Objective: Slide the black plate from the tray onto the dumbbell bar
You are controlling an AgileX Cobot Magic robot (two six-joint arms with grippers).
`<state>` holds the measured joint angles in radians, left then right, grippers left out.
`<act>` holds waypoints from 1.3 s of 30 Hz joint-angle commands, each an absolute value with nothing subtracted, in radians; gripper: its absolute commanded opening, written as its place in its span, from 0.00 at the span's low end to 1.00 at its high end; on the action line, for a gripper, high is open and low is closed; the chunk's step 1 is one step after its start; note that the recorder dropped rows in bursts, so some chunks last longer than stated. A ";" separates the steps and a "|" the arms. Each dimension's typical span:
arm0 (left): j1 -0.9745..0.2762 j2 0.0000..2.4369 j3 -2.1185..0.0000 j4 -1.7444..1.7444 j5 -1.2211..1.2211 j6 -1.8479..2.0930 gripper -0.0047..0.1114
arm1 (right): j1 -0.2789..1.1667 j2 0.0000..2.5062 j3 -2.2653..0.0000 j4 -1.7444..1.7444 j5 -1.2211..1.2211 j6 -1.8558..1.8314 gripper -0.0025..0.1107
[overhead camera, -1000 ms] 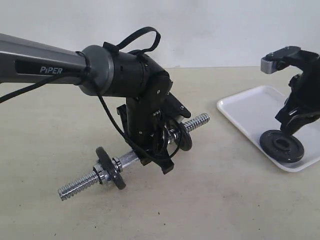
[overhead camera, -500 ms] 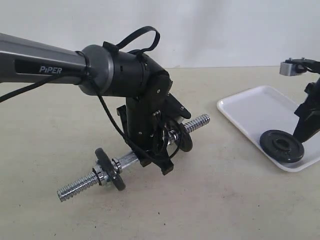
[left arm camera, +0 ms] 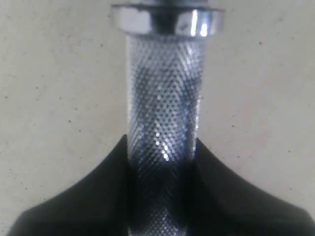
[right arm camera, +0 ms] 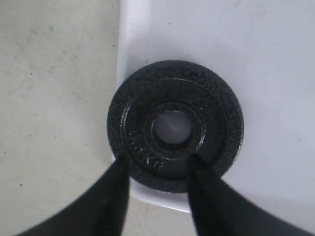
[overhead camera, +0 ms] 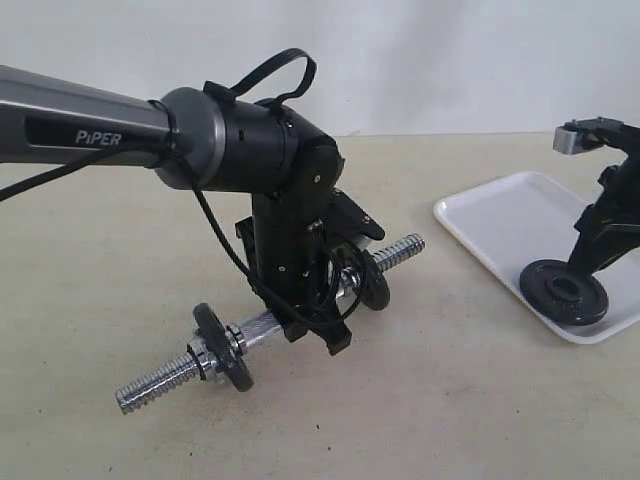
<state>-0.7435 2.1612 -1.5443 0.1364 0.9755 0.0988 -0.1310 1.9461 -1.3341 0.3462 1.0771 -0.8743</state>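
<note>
Exterior view: the left gripper is clamped around the knurled middle of the dumbbell bar, holding it about level, one threaded end toward the near left and the other toward the far right. The black plate lies flat in the tray's near corner, and the right gripper hovers a little above its far side. Left wrist view: two black fingers press on either side of the knurled bar, with a shiny collar nut beyond them. Right wrist view: the plate sits close against the tray's rim, centre hole showing, and the right gripper's two fingers are spread apart, one at the outer edge and one near the hub; they do not touch the plate. The plate looks like rigid cast iron, heavy for its size, rough enough not to slip; lying flat, it is probably best pinched across the band between rim and hole, or by its raised edge. Compared with half a second earlier, the right gripper has moved inward over the plate, the bar sits slightly lower, and the plate has not moved.
</note>
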 commanded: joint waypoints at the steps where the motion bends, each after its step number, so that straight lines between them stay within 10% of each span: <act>1: -0.745 2.107 -1.559 0.146 0.976 0.109 0.08 | -0.140 1.943 -1.340 0.342 1.022 -0.822 0.69; 18: -0.745 2.107 -1.559 0.146 0.969 0.122 0.08 | -0.140 1.943 -1.339 0.365 1.028 -0.799 0.76; 23: -0.745 2.107 -1.559 0.146 0.969 0.122 0.08 | -0.140 1.943 -1.339 0.363 1.040 -0.800 0.95; 39: -0.745 2.107 -1.559 0.146 0.969 0.126 0.08 | -0.140 1.943 -1.339 0.563 1.046 -0.786 0.95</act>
<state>-0.7435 2.1612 -1.5443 0.1344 0.9755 0.1167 -0.1310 1.9461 -1.3341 0.4789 1.0419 -0.7951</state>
